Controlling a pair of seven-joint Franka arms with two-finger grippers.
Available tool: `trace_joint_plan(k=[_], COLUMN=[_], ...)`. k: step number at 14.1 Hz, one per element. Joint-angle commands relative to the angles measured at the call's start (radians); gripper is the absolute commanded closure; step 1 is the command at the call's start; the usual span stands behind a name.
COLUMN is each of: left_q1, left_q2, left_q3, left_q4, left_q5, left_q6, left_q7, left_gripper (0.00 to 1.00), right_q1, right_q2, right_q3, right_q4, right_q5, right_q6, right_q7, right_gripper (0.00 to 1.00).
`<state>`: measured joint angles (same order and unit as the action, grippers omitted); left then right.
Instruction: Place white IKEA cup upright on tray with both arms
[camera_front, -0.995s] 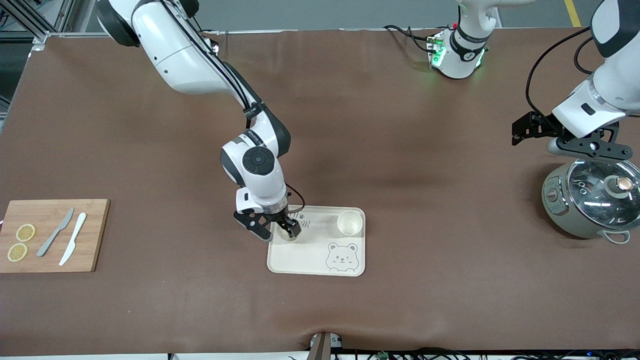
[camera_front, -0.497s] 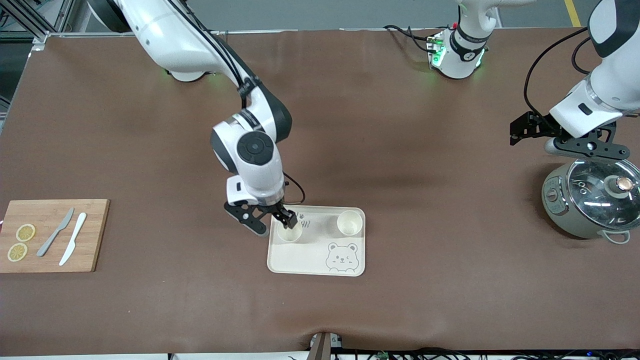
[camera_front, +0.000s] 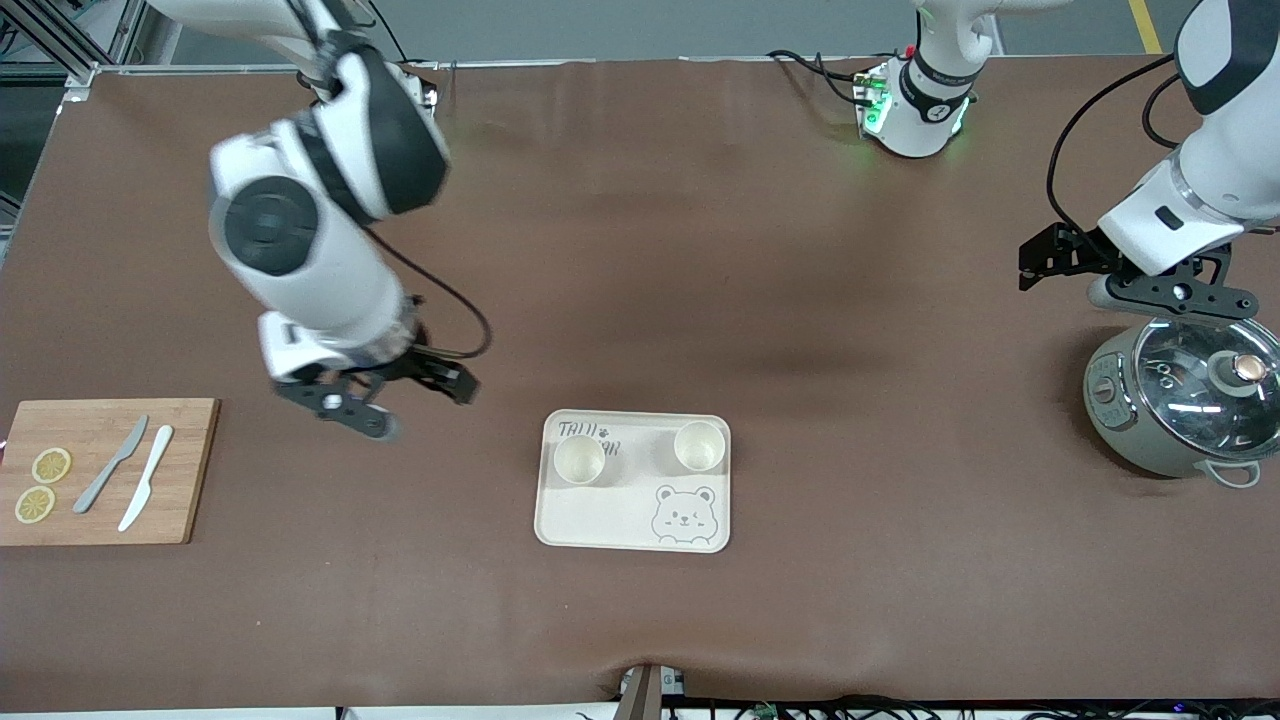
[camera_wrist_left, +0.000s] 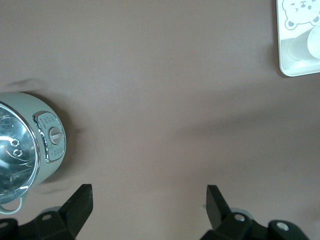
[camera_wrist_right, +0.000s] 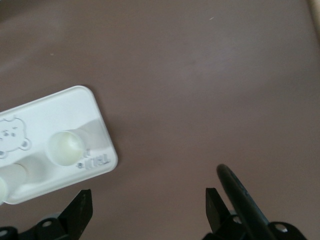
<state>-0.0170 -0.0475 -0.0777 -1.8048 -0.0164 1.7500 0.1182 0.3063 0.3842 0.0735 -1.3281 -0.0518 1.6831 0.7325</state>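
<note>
The cream tray with the bear drawing lies on the brown table. Two white cups stand upright on it, one toward the right arm's end and one toward the left arm's end. My right gripper is open and empty, up over bare table between the cutting board and the tray. Its wrist view shows the tray with a cup off to the side of the gripper. My left gripper is open and empty, waiting beside the pot; its wrist view shows bare table between the pot and a corner of the tray.
A grey-green pot with a glass lid stands at the left arm's end, also in the left wrist view. A wooden cutting board with two knives and lemon slices lies at the right arm's end.
My right gripper let go of the cup on the tray, rose, and swung away toward the cutting board. The cup stays upright. The left arm has barely moved.
</note>
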Motion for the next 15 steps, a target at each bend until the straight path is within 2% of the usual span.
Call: trace_joint_plan(k=[1, 3, 8, 11, 13, 15], left_q1=[-0.001, 0.000, 0.002, 0.002, 0.003, 0.005], left_q2=[-0.018, -0.020, -0.026, -0.028, -0.026, -0.026], left_q3=[-0.004, -0.004, -0.004, -0.004, -0.002, -0.002], left_q4=[-0.004, -0.004, 0.013, 0.041, 0.053, 0.056], left_q5=[-0.004, -0.004, -0.004, -0.005, -0.005, -0.005], left_q6=[-0.007, -0.007, -0.029, -0.053, -0.053, -0.052], left_q7=[-0.017, -0.017, -0.015, -0.017, -0.015, -0.015], left_gripper=[0.00, 0.00, 0.00, 0.00, 0.00, 0.00], right_q1=[-0.119, -0.174, -0.309, -0.338, -0.366, -0.409], right_q2=[-0.086, -0.131, -0.232, -0.269, -0.280, -0.315], right_q3=[0.019, 0.017, 0.014, 0.009, 0.008, 0.009], right_q4=[-0.040, -0.060, -0.160, -0.206, -0.223, -0.290], right_q5=[0.027, 0.029, 0.027, 0.015, 0.013, 0.013], right_q6=[-0.084, -0.127, -0.126, -0.112, -0.088, -0.018], right_q7=[-0.210, -0.310, -0.548, -0.591, -0.634, -0.697], right_gripper=[0.00, 0.00, 0.00, 0.00, 0.00, 0.00])
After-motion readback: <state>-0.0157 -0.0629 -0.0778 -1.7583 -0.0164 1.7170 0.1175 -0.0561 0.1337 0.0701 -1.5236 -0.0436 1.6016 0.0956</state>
